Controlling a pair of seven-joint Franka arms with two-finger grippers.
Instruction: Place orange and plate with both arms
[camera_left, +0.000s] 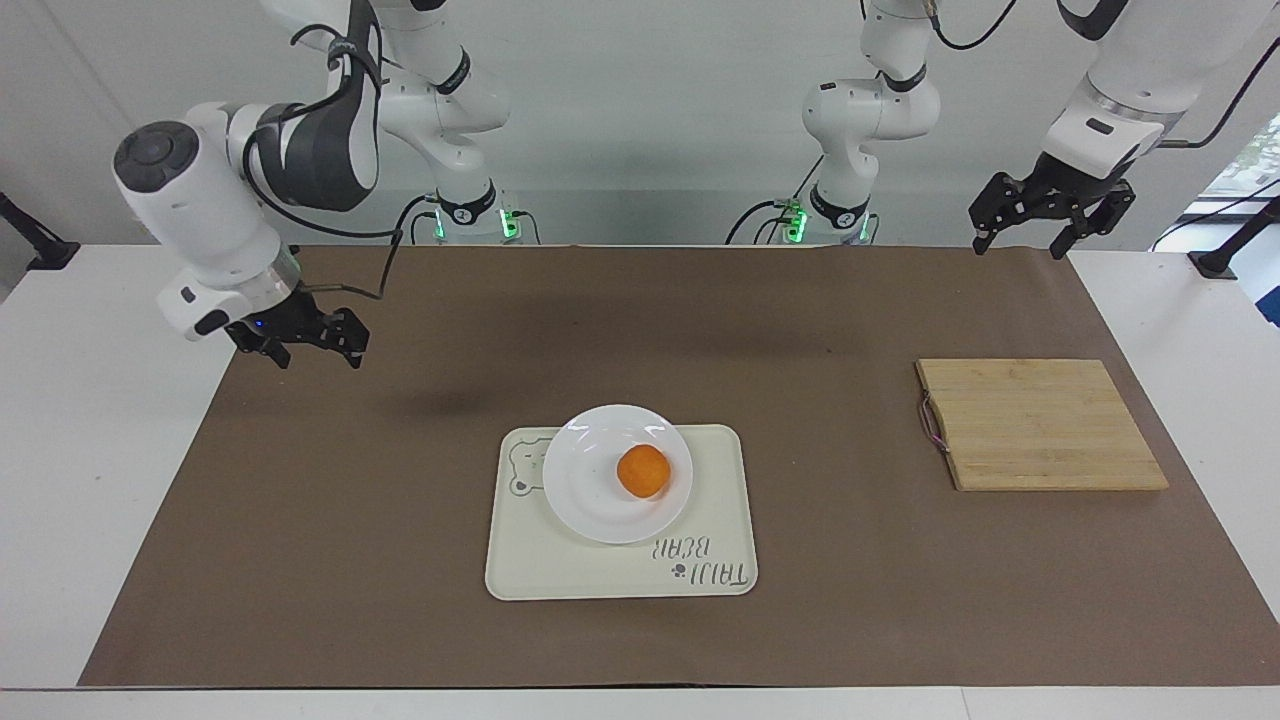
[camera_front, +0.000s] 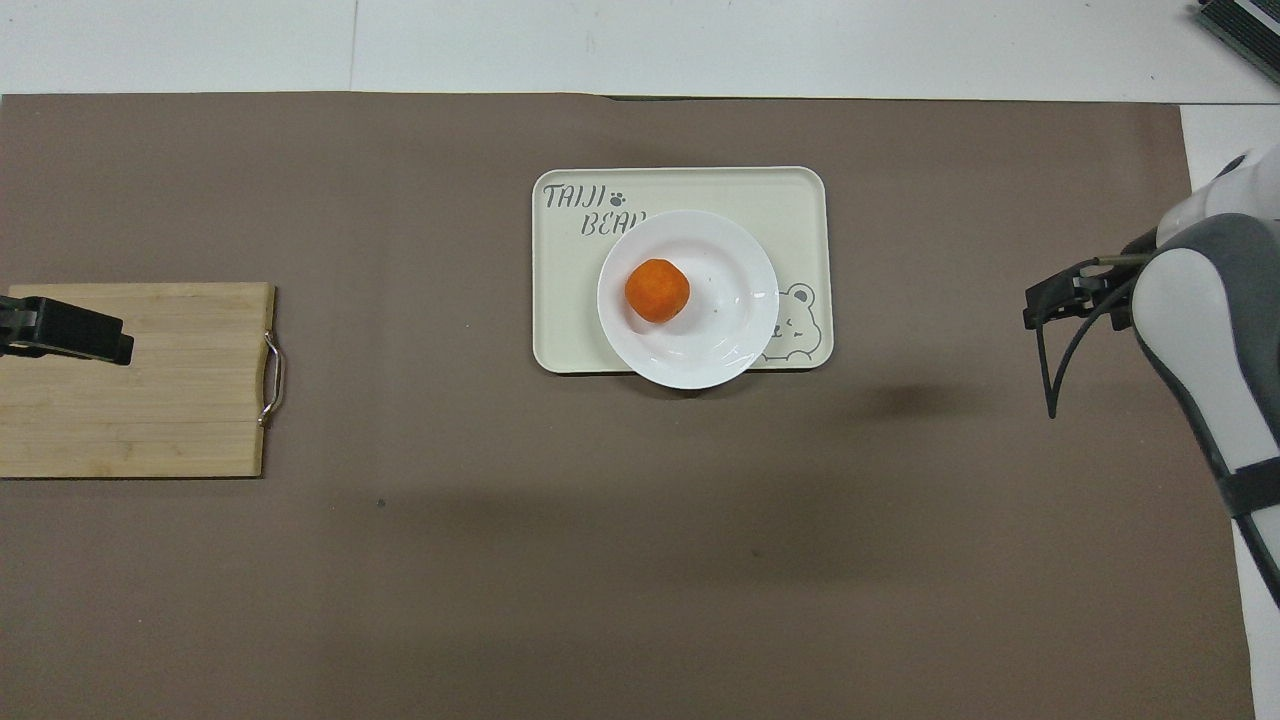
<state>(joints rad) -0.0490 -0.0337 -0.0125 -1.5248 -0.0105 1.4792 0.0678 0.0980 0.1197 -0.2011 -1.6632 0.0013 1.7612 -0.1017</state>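
**Orange on plate, both arms raised clear**

The orange (camera_left: 642, 471) sits on the white plate (camera_left: 585, 480), which rests on a cream tray (camera_left: 620, 580) mid-table; the plate's rim overhangs the tray edge nearer the robots. Bare brown mat (camera_left: 400, 520) surrounds the tray. The right gripper (camera_left: 305, 340) hangs open and empty above the mat's edge at its own end. The left gripper (camera_left: 1045, 222), open and empty, hangs above a wooden board (camera_left: 1040, 425).
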